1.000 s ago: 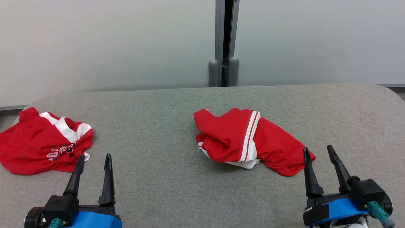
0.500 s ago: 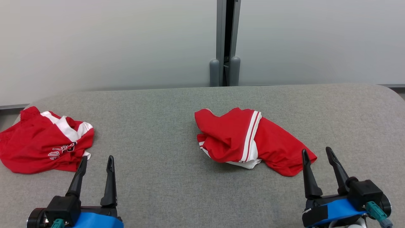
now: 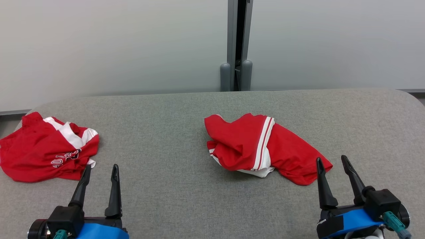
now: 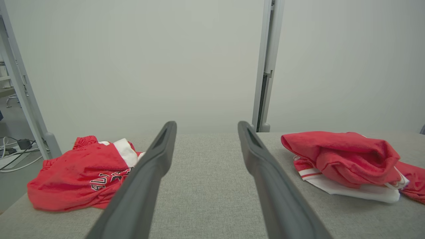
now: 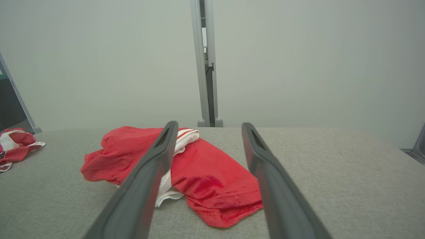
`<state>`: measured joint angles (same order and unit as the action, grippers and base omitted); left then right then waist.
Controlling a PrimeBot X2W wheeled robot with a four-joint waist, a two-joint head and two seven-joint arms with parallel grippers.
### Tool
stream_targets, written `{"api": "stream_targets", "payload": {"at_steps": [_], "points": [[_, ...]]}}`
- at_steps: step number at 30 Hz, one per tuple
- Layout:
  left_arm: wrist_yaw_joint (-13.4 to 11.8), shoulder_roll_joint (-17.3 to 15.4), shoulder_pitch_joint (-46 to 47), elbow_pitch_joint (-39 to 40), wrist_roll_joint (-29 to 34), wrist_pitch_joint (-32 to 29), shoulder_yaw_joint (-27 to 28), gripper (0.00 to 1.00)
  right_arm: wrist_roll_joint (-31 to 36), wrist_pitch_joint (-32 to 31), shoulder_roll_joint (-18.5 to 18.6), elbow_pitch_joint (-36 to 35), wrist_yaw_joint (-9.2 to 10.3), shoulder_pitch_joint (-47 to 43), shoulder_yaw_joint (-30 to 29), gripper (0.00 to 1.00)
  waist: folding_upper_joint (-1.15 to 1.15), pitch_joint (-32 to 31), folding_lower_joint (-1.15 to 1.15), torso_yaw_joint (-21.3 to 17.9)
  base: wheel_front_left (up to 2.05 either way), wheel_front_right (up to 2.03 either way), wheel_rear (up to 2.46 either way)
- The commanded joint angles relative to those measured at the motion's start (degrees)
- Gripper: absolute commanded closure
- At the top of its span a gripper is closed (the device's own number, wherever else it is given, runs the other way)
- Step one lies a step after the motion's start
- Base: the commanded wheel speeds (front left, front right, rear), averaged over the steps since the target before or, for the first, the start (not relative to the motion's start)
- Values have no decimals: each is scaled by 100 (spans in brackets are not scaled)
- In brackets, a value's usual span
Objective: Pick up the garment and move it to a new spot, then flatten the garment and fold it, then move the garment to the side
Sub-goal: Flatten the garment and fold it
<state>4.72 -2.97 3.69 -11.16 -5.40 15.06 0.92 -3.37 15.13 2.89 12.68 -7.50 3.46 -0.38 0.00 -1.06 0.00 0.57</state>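
Observation:
A crumpled red garment [image 3: 255, 147] with white stripes lies right of the table's middle; it is also in the left wrist view [image 4: 345, 159] and the right wrist view [image 5: 206, 176]. A second crumpled red garment [image 3: 46, 152] with white panels and lettering lies at the table's left edge [image 4: 76, 174]. My left gripper [image 3: 101, 166] stands open just in front of the lettered one, touching nothing [image 4: 206, 123]. My right gripper [image 3: 331, 158] is open, its fingertips at the near right corner of the striped garment, with nothing between them [image 5: 209, 123].
The grey fabric table [image 3: 172, 132] has rounded far corners. Behind it stands a pale partition wall with a grey post [image 3: 236, 46] at the middle. Bare tabletop lies between the two garments and to the far right.
Both grippers have stayed essentially in place. The garments lie as before.

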Motion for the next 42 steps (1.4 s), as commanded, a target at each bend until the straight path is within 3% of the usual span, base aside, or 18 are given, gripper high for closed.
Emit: {"api": "stream_targets", "payload": {"at_steps": [1,12,21,32,42], "points": [[18,-9,16,-13,27,17,25,0,16,3,-3,16,2,-5,4,0,0,-1,0,1,0,0,0],[18,0,42,-30,24,17,24,0,43,4,-3,83,2,220,77,0,0,4,0,9,0,0,0],[-4,-1,211,-3,-65,18,-160,0,379,3,156,248,2,1683,371,0,0,329,0,138,0,0,0],[-60,-1,620,31,-207,18,-446,0,644,-517,458,2067,2,3545,261,0,0,1038,0,581,0,0,0],[-167,0,977,62,-358,18,-711,0,666,-753,541,3826,2,4093,68,0,0,1581,0,876,0,0,0]]}}
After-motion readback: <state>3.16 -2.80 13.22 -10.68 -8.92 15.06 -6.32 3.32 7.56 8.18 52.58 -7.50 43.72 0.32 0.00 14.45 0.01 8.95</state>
